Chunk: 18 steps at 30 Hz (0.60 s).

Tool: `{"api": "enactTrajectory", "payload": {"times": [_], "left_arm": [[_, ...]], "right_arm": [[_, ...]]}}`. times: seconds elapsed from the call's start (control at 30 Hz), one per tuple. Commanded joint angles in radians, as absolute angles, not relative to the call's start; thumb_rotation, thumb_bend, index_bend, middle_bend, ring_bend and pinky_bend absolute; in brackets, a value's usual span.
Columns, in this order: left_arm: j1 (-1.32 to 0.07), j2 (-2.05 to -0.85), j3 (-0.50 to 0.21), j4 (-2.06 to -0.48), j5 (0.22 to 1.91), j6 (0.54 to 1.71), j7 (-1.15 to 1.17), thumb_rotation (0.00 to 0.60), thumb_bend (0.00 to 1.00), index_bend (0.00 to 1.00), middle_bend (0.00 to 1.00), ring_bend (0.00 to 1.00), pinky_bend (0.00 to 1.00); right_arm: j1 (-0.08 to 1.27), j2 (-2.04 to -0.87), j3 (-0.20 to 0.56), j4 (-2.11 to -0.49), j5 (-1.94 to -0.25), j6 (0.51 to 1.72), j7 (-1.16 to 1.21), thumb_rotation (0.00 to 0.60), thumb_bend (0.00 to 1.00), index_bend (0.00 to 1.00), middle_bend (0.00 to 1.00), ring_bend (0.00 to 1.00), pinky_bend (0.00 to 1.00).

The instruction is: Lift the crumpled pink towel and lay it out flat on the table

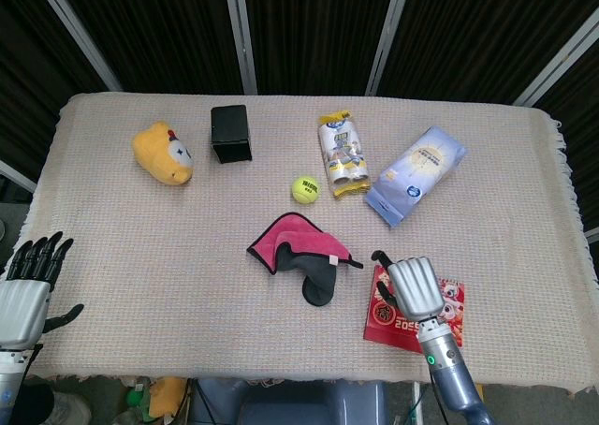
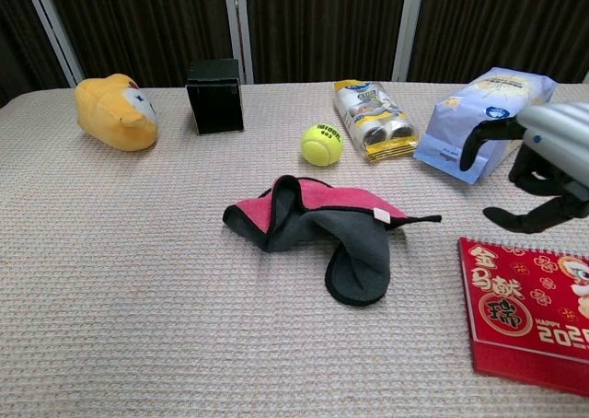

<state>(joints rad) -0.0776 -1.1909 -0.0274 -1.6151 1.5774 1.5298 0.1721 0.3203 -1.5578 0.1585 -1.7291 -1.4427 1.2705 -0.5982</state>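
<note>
The crumpled pink towel [image 1: 298,248] [image 2: 317,217] lies bunched near the table's middle, its dark grey underside folded outward and one grey flap hanging toward the front. My right hand [image 1: 413,289] [image 2: 545,165] hovers over the red calendar, just right of the towel, fingers apart and bent forward, holding nothing and not touching the cloth. My left hand [image 1: 29,285] stays at the table's front left edge with its fingers spread and nothing in it; the chest view does not show it.
A red calendar [image 1: 452,302] [image 2: 527,313] lies under my right hand. Behind the towel are a tennis ball [image 1: 304,189] [image 2: 321,145], a packet of rolls [image 1: 343,155], a blue-white bag [image 1: 416,174], a black box [image 1: 230,133] and a yellow plush [image 1: 164,153].
</note>
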Motion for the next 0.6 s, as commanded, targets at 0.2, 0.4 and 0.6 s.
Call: {"api": "enactTrajectory", "payload": {"times": [0.2, 0.4, 0.6], "left_arm": [[-0.076, -1.186, -0.028, -1.617, 1.574, 1.533, 0.155, 0.6, 0.0, 0.0, 0.0, 0.0, 0.0], [-0.08, -1.188, -0.026, -1.612, 1.571, 1.524, 0.153, 0.6, 0.0, 0.0, 0.0, 0.0, 0.0], [-0.084, -1.193, -0.024, -1.611, 1.57, 1.516, 0.158, 0.6, 0.0, 0.0, 0.0, 0.0, 0.0]], "right_arm": [[0.354, -1.669, 0.164, -1.641, -1.381, 1.252, -0.645, 0.6, 0.34, 0.42, 1.0, 1.0, 1.0], [0.369, -1.712, 0.17, -1.594, -1.357, 1.247, -0.641, 0.6, 0.34, 0.42, 1.0, 1.0, 1.0], [0.387, -1.758, 0.175, -1.534, -1.339, 1.238, -0.63, 0.6, 0.34, 0.43, 1.0, 1.0, 1.0]]}}
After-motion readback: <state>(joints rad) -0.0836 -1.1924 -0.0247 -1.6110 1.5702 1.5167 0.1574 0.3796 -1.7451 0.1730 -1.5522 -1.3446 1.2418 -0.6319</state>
